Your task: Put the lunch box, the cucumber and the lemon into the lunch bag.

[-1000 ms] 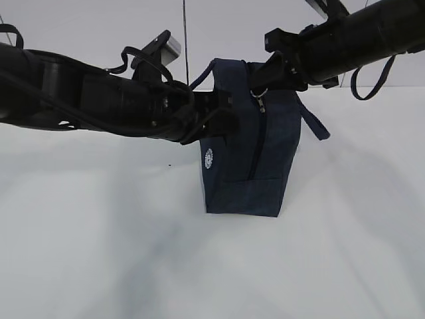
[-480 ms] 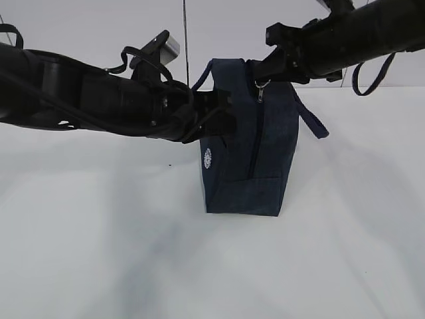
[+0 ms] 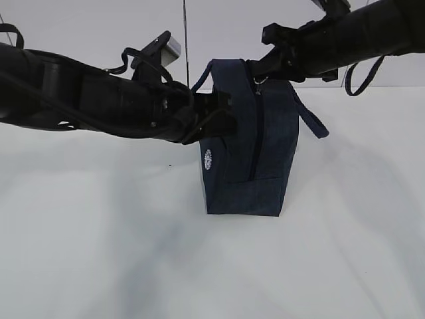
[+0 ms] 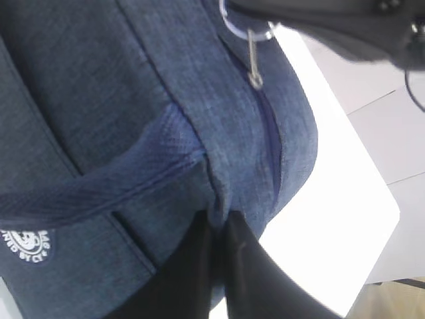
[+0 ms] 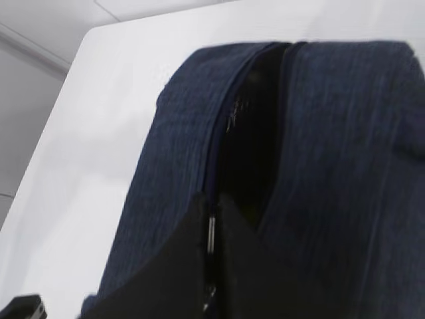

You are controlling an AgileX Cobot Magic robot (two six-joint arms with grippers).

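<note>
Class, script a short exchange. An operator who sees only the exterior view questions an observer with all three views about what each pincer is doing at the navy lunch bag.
Operator: From the side I can't tell what the left arm's tip is doing against the lunch bag. Is it gripping?
Observer: Yes. The left wrist view shows the left pincer shut on a pinch of the bag's fabric beside the zipper.
Operator: Is the zipper open at all?
Observer: Partly. In the right wrist view the right pincer is shut on the ring pull. Beyond it a dark gap has parted, but nothing inside can be made out.
</note>
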